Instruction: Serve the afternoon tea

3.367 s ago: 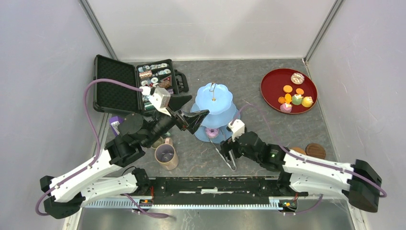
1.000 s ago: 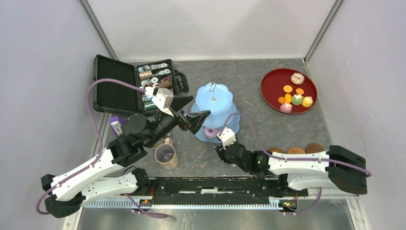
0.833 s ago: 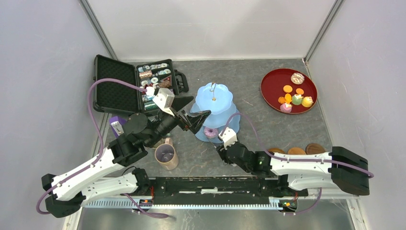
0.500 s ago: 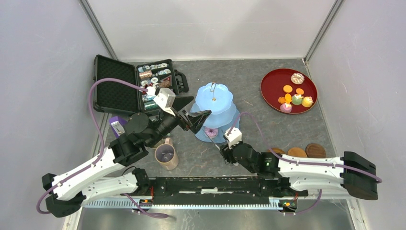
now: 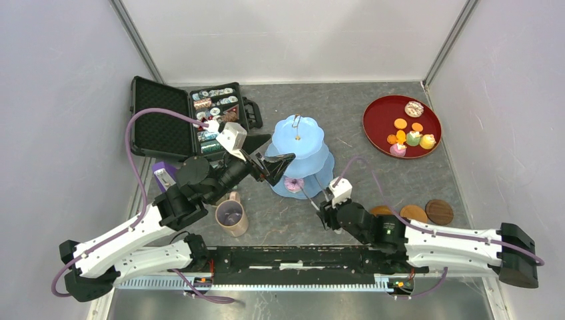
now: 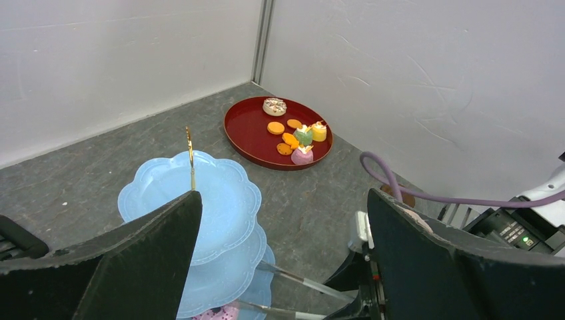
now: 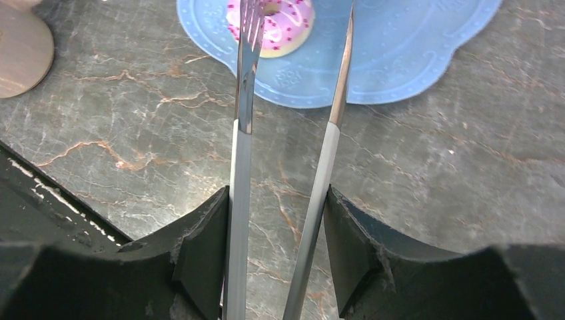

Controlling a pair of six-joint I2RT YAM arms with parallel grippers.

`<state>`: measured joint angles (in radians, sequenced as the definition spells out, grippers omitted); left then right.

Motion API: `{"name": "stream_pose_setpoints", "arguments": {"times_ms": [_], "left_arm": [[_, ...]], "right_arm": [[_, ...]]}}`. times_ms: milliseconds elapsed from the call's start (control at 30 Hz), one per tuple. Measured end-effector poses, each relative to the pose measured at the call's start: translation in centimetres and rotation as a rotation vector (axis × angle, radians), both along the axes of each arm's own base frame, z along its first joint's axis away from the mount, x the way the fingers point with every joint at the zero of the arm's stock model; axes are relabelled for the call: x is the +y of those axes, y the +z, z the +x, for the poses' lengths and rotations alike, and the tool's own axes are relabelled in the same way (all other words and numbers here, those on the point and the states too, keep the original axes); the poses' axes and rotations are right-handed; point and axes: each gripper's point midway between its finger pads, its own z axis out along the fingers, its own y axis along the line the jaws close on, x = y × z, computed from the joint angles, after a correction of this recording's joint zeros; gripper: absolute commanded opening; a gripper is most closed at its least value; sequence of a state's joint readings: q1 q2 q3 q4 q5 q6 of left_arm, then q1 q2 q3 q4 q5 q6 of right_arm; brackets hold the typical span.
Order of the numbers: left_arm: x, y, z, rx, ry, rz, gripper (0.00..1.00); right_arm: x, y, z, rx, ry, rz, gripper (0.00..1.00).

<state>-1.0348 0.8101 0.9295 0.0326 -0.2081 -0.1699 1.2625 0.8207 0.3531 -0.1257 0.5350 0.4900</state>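
**Operator:** Grey stone-patterned table (image 5: 373, 173), top view. Where is the item sitting?

**Technician:** The pink donut (image 5: 294, 184) is lying on the bottom tier of the blue cake stand (image 5: 303, 140). The right arm is reaching low across the table from the near right, and the right gripper (image 5: 328, 208) is pointing at that tier.

**Operator:** Left wrist view?

**Technician:** The left gripper (image 6: 283, 220) is hovering beside the stand's upper tiers, jaws spread wide, nothing between them. Small cakes and biscuits (image 6: 293, 137) are sitting on the red tray (image 6: 246, 137), well apart from the stand.

**Operator:** Right wrist view?

**Technician:** The right gripper is clamping metal tongs (image 7: 240, 167), one finger pressing each leg. The tips are standing apart: one is crossing over the donut, and the other is lying over bare plate beside it. I cannot tell whether either is touching.

**Operator:** Handling?

**Technician:** I am judging the donut light, small and glossy, so probably slippery. The tips should be straddling its outer sides and squeezing gently.
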Motion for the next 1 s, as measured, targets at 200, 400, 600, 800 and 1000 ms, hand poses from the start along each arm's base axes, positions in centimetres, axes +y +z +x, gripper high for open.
{"name": "stream_pose_setpoints", "arguments": {"times_ms": [200,400,600,800,1000], "left_arm": [[0.0,0.0,0.0,0.000,0.000,0.000,1.00],[0.0,0.0,0.0,0.000,0.000,0.000,1.00],[0.0,0.0,0.0,0.000,0.000,-0.001,1.00],[0.2,0.3,-0.2,-0.006,-0.002,-0.010,1.00],[0.4,0.5,-0.3,-0.009,-0.002,-0.014,1.00]], "right_arm": [[-2.5,0.4,0.3,0.003,-0.100,0.011,0.56],[-5.6,0.2,0.8,0.005,-0.230,-0.061,0.52],[-8.6,1.9,3.3,-0.010,-0.409,-0.150,0.50],[-13.2,3.4,7.6,-0.015,-0.580,-0.255,0.50],[-17.1,7.0,13.0,0.000,-0.703,-0.241,0.49]]}}
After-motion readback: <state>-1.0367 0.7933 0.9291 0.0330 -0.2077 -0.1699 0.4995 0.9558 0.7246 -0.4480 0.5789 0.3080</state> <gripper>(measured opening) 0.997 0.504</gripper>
